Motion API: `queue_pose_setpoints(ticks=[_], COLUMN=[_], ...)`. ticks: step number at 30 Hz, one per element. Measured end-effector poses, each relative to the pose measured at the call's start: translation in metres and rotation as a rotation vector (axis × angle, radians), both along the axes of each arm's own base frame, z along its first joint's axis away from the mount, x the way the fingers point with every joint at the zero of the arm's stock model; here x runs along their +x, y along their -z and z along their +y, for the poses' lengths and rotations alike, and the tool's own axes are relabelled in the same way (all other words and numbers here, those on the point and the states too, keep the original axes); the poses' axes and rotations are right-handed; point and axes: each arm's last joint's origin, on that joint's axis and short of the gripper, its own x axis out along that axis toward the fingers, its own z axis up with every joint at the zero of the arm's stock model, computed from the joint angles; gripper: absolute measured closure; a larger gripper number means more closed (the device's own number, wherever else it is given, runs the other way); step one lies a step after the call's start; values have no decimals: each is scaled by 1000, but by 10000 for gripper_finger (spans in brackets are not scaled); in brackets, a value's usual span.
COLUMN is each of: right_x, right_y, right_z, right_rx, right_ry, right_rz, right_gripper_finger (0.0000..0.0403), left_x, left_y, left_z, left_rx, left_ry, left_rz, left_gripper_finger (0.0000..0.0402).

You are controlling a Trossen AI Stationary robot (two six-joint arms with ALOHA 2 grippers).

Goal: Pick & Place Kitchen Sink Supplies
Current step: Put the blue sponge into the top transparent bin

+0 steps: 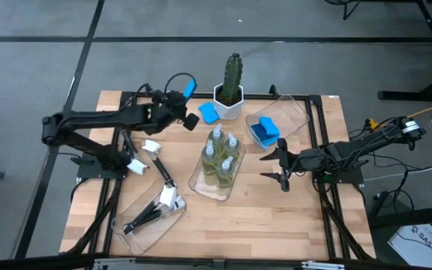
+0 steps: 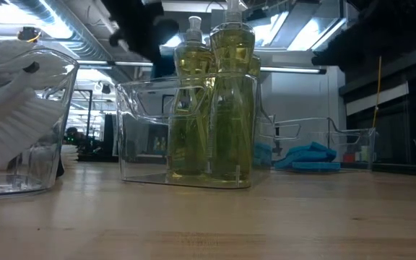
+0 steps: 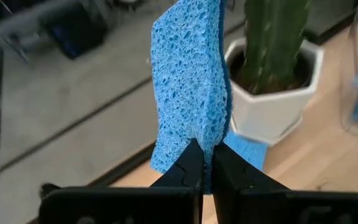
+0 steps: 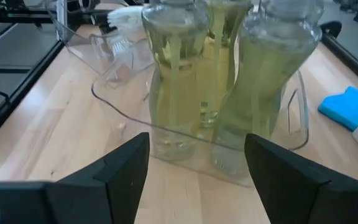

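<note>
The left gripper [image 3: 205, 163] is over the far left part of the table [image 1: 276, 217], and its fingers [image 3: 185, 169] are closed on a blue sponge [image 3: 190, 81] that stands on edge between them. In the high view the arm covers most of this sponge; only a small blue part shows.

A second sponge [image 1: 209, 113] lies on the table just left of the cactus pot [image 1: 229, 103], and two more sponges [image 1: 265, 130] lie in the far right tray [image 1: 295, 114].

The right gripper [image 4: 197, 165] waits to the right of the middle tray [image 1: 199, 183] with fingers partly open, holding nothing. This tray holds the soap bottles [image 1: 220, 154]; they overlap, so their number is hard to tell.

The near left tray [image 1: 133, 234] holds brushes [image 1: 167, 199]; another brush [image 1: 157, 156] lies on the table beside it. In the low view, only white bristles [image 2: 9, 119] of a brush show, cut by the picture edge.
</note>
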Motion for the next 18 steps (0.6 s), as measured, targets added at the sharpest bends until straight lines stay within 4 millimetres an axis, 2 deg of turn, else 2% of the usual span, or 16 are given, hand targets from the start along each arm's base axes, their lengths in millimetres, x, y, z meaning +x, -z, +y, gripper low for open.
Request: queue_pose_setpoints(ticks=[6,13,18], right_x=[2,5,6], right_y=[-6,-17,-26], right_z=[1,2,2], right_rx=[-53,-132,-183], right_ry=[-26,-55,-66], right_rz=[-58,-172,-266], right_gripper_finger=[141,141,141], left_x=[3,16,20], left_y=[-19,-35,-44], left_z=[-34,-76,-103], left_rx=[117,203,180], left_ry=[77,314,521], left_rz=[-82,-171,-273], left_gripper_finger=[397,397,397])
